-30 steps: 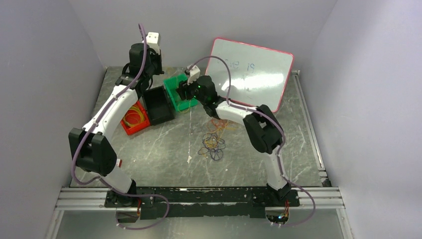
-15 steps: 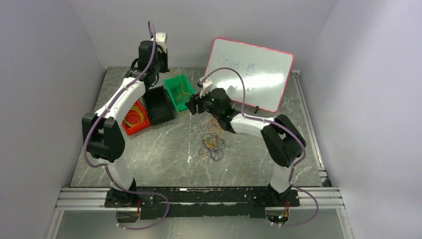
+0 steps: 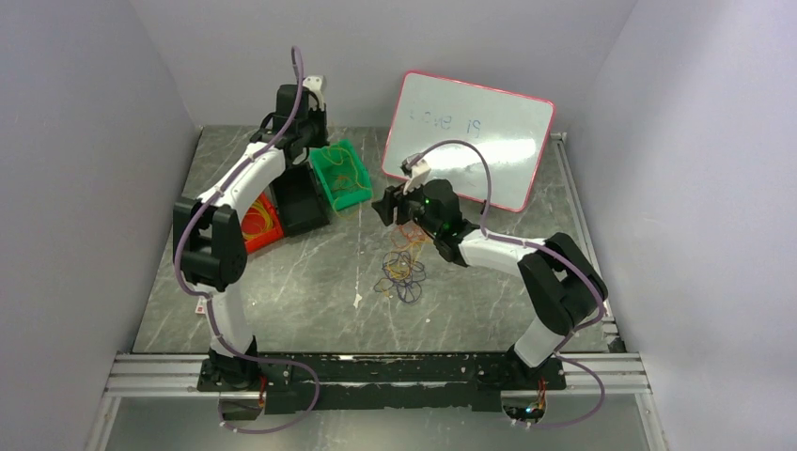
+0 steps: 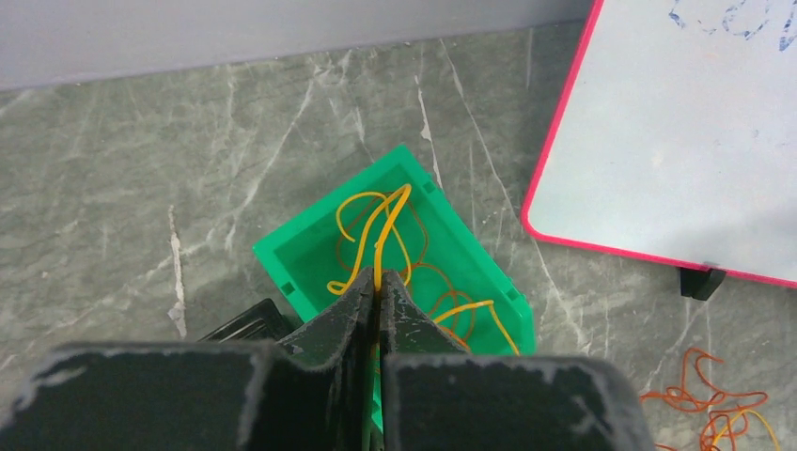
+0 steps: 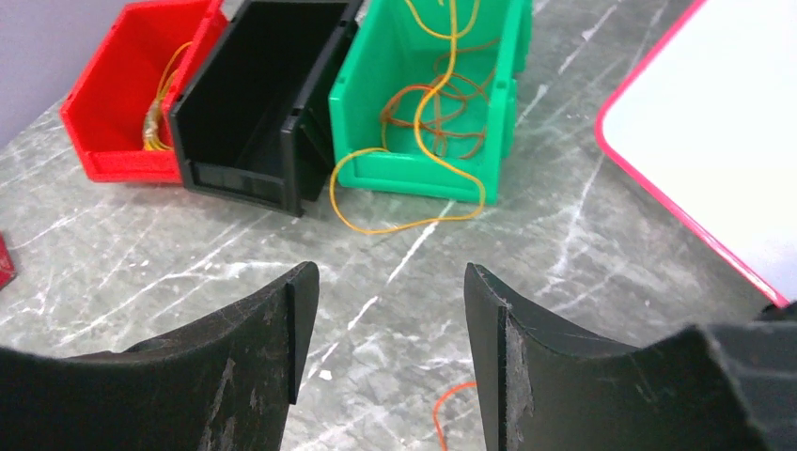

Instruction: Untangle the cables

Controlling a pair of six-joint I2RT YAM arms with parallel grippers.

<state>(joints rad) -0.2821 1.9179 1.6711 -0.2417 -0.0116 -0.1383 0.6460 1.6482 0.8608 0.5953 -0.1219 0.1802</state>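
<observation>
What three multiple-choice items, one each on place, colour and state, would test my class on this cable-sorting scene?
1. Where does the tangle lie?
A in a bin; B on the table; C on a shelf.
2. What colour is the middle bin?
A red; B green; C black.
3. The left fingers are:
A shut on a cable; B open and empty; C out of view.

Key: B, the strands lie on bare tabletop. C, it stands between the red bin and the green bin. A, the left wrist view shows them pinching a yellow strand.
</observation>
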